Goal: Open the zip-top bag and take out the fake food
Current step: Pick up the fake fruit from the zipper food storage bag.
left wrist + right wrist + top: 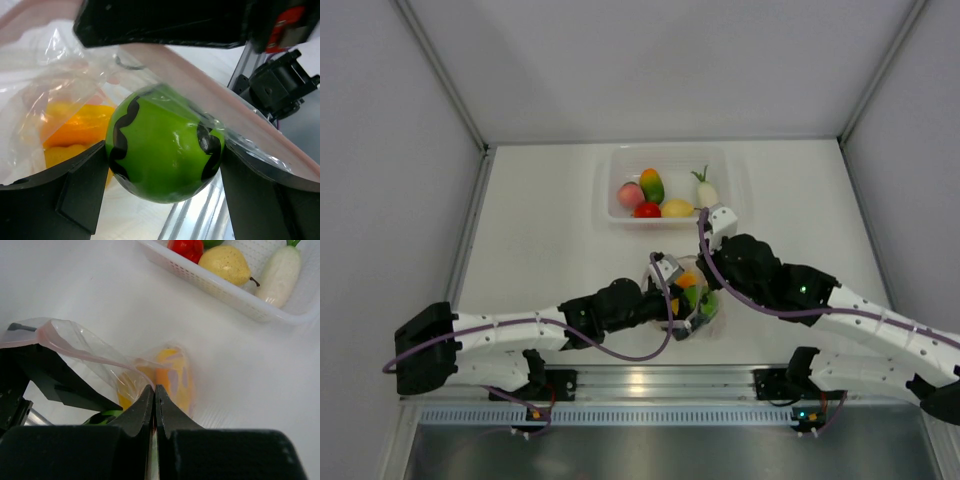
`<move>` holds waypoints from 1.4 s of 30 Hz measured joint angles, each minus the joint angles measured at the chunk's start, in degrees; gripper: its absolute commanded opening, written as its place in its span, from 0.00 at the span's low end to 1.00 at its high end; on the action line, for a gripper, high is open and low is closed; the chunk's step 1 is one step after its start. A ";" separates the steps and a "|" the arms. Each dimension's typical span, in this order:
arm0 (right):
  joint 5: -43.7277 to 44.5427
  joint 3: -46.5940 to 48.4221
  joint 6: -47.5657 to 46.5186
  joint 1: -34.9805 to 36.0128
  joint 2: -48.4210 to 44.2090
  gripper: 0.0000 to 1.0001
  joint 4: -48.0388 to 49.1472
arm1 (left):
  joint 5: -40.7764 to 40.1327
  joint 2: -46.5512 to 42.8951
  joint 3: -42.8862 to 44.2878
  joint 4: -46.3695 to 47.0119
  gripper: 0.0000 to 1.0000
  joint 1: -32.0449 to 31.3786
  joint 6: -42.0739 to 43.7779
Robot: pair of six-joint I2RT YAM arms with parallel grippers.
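The clear zip-top bag lies near the table's front edge with its mouth spread. My right gripper is shut on the bag's pink zip strip. In the bag's mouth, my left gripper is shut on a green fake food ball with black wavy stripes, both fingers against its sides and plastic film draped over its top right. Orange and yellow fake food lies deeper in the bag. From above, both grippers meet at the bag.
A rigid clear tub stands at the back centre, holding a pink peach, an orange-green mango, a red tomato, a yellow pear and a white radish. A metal rail runs along the near edge.
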 measured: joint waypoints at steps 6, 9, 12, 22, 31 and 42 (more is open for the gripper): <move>-1.68 0.37 -0.50 0.02 1.46 0.00 -1.44 | 7.30 0.92 0.04 0.00 0.00 0.15 4.26; -2.10 0.57 -0.98 0.02 0.63 0.00 -1.36 | 12.33 1.86 0.07 0.09 0.00 0.15 5.73; -2.36 1.46 -1.38 0.02 0.28 0.00 -1.75 | 15.47 2.10 0.07 0.48 0.00 0.15 6.60; -1.73 3.26 -1.77 0.02 2.82 0.00 -2.69 | 10.60 -3.23 -0.42 1.25 0.00 0.11 8.59; -0.68 3.26 -1.88 0.04 2.54 0.00 -3.13 | 3.32 -6.51 -2.38 1.55 0.00 -0.31 10.71; 1.09 3.32 -1.14 0.48 2.56 0.00 -4.26 | -2.36 -7.10 -4.44 2.08 0.00 -0.63 11.28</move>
